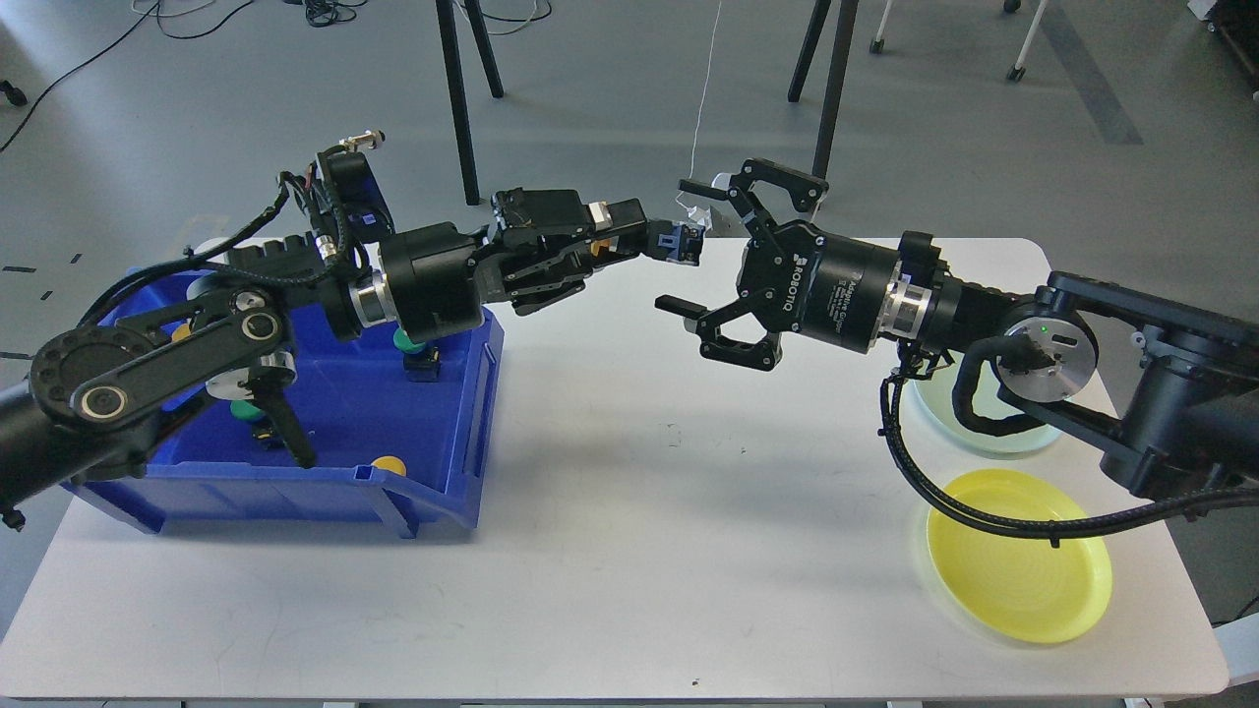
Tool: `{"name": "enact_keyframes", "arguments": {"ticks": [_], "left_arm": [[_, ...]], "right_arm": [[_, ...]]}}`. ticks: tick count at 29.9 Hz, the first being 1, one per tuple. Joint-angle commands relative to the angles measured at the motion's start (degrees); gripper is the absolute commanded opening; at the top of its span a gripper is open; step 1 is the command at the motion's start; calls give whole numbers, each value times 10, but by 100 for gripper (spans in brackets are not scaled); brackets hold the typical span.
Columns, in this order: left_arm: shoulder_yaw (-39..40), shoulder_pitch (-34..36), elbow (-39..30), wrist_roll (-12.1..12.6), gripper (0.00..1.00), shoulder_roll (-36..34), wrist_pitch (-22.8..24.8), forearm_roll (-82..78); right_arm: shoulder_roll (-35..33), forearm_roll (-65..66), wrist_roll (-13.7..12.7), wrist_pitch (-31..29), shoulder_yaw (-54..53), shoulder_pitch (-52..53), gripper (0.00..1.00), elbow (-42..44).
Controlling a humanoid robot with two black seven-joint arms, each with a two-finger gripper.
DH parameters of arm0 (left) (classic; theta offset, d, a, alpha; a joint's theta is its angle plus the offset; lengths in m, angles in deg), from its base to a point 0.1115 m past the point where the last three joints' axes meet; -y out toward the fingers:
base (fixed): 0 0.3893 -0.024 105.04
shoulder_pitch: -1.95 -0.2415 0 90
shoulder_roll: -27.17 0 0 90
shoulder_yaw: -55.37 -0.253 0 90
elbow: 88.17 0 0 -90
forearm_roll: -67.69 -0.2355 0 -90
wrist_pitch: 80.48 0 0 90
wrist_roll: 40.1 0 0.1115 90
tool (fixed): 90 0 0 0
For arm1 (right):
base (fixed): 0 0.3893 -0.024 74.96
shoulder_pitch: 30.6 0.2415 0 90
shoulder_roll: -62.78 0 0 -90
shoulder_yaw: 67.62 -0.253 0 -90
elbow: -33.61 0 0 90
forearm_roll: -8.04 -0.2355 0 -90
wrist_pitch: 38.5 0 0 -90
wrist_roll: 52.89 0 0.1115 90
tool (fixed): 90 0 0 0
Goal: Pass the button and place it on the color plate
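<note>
Small blue-and-black push button held up in the air above the far middle of the white rectangular table, pinched at the tip of the left black two-finger gripper, fingers closed tight on its near-left end. Just to the right, the right black two-finger gripper spread wide, one finger above and beyond the button, the other below and nearer, nothing clasped between them, button sitting in the gap without visibly touching either. On the left side of the table, an open blue plastic bin under the left arm, with more buttons inside: a yellow-capped one by the near wall, a green-capped one farther in. On the right, near edge, a round yellow plastic plate; just beyond it, a pale green round plate, partly hidden beneath the right arm and its black cable. Grey floor and dark stand legs past the far edge.
</note>
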Motion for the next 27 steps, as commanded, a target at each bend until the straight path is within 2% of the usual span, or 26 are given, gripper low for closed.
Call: {"name": "enact_keyframes", "arguments": {"ticks": [1,10,17,18,19,21,23,27], "left_arm": [[0,0,1,0,5,0,0,1],[1,0,2,0,5,0,0,2],[1,0,1,0,5,0,0,2],[1,0,1,0,5,0,0,2],[1,0,2,0,5,0,0,2],[1,0,2,0,5,0,0,2],[1,0,2,0,5,0,0,2],[1,-1,1,0,5,0,0,2]], "right_arm": [[-19,1,1,0,0,-1,97,-20],[-33,11,0,0,1,-4,94,-42],[-32,23,0,0,1,0,83,-42],[-31,25,0,0,1,0,79,-42],[-30,28,1,0,1,1,68,-42],[-29,34,1,0,1,0,38,-42],[-26,38,2,0,0,1,14,-41],[-25,36,5,0,-4,1,9,-41]]}}
